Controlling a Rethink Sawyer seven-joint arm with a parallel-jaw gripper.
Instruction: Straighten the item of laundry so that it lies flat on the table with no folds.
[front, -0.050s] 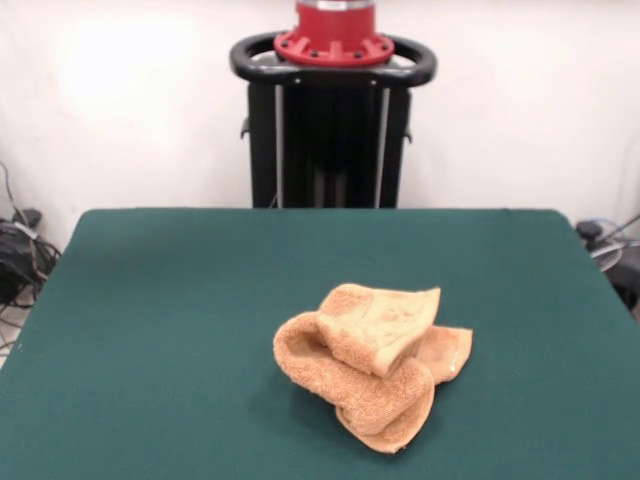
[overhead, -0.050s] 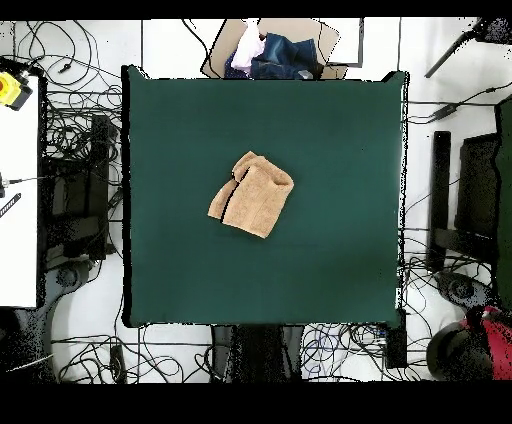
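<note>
No gripper shows from the front, only the pedestal (front, -0.050s: 333, 110) with its red base behind the table (front, -0.050s: 150, 330), so I cannot tell whether its fingers are spread or clenched. On the green cloth the towel (front, -0.050s: 375, 365) sits bunched toward the near side, one fold standing up over a rolled lobe, a flat corner poking out to the picture's right.

From overhead the towel (overhead, -0.050s: 252, 194) lies near the table's (overhead, -0.050s: 330, 270) middle, its long axis seemingly running diagonally. At the bottom right corner, off the table, sits something red and black (overhead, -0.050s: 478, 345), possibly the arm, well apart from the cloth.
</note>
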